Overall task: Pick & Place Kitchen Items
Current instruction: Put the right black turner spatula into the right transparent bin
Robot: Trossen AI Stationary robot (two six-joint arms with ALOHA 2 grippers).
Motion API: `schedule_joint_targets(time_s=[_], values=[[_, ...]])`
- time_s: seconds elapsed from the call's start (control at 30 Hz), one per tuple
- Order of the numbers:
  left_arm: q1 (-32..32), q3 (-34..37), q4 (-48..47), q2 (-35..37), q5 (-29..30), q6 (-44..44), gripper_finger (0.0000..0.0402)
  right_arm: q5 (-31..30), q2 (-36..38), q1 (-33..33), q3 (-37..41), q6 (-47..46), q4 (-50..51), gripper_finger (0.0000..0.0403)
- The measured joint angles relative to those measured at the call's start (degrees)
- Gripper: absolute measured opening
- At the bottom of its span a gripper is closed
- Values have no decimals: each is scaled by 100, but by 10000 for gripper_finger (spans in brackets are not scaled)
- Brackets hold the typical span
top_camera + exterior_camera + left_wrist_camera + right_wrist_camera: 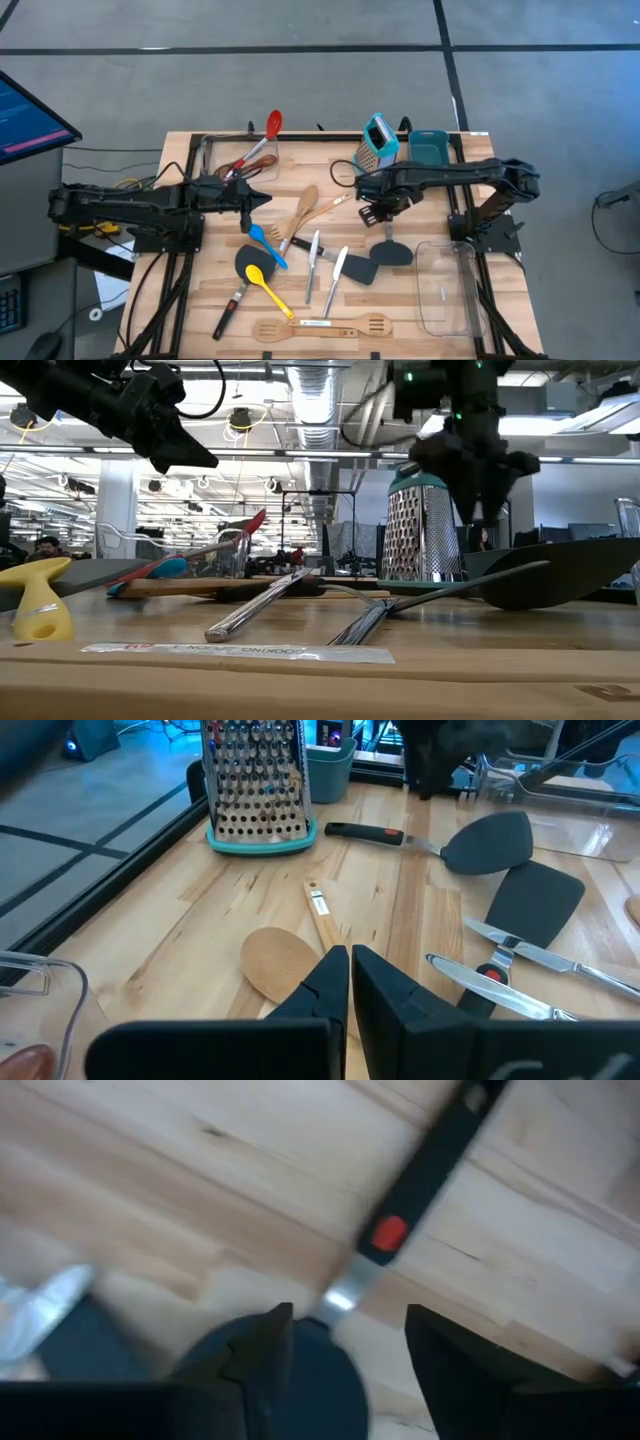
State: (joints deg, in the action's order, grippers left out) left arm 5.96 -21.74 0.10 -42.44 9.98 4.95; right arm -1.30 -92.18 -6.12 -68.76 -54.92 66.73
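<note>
From above, the right gripper (380, 210) sits right of frame centre, just below the teal box grater (378, 142) and above a black spatula (392, 251) lying on the wooden table (500, 330). Its own wrist camera shows the claw: the two fingers (262, 1350) stand apart with a clear gap, nothing between them, and under that gap runs the spatula's black handle with a red dot (389, 1233) and metal neck. The left gripper (258, 200) is at centre-left of the overhead frame beside a clear container (207, 150) holding a red spoon (272, 124); its wrist view shows the fingers (325, 982) pressed together on nothing, above a wooden spoon (280, 960). The remaining kitchen items lie spread across the lower middle: a blue spoon (267, 244), a yellow spoon (268, 284), metal cutlery (312, 262) and a slotted wooden spatula (325, 326). The table-level view alone shows the grater (421, 530) standing upright with both arms raised clear of the board
</note>
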Motion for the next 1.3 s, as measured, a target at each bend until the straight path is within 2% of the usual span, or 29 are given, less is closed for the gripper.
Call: schedule_joint_targets(time_s=[0.17, 0.5, 0.67, 0.93, 1.3], values=[[0, 0, -2, 0, 0, 0, 3, 276, 2, -127, 519, 153, -173, 200], [0, 0, -6, 0, 0, -7, 3, 268, 4, -141, 1221, 735, -1207, 159], [0, 0, -7, 0, 0, 0, 3, 236, 4, -157, 1486, 841, -1413, 149], [0, 0, -7, 0, 0, 2, 3, 301, 9, -155, 1876, 660, -2106, 152], [0, -1, -7, 0, 0, 2, 3, 472, 4, -92, 2080, -2, -2520, 160]])
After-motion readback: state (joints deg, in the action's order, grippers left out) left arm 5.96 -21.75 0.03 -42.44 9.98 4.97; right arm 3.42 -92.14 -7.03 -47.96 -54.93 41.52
